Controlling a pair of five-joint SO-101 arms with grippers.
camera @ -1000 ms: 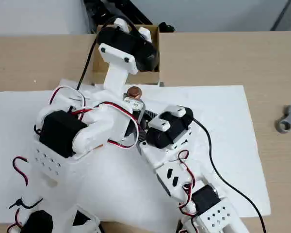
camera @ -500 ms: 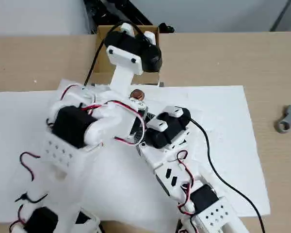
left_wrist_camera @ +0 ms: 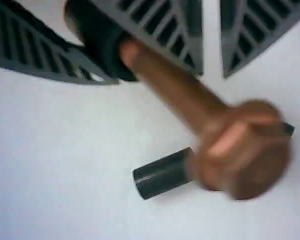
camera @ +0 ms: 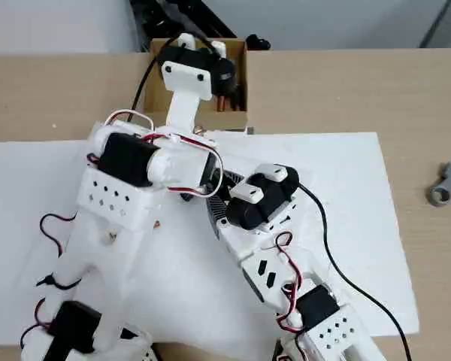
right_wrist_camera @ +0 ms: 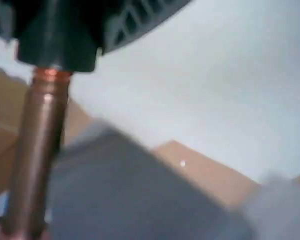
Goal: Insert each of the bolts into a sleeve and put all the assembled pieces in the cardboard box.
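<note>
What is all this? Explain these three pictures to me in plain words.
Two small robot arms sit at a table. One picture looks down from above; the other two come from cameras on the wrists. A white sheet lies on the table, with a cardboard box beyond it and a grey part off to one side. In the left wrist view the right claw grips a black sleeve with a copper bolt pushed in; a spare sleeve lies on the sheet. In the right wrist view the right claw holds the same sleeve with the same bolt.
</note>
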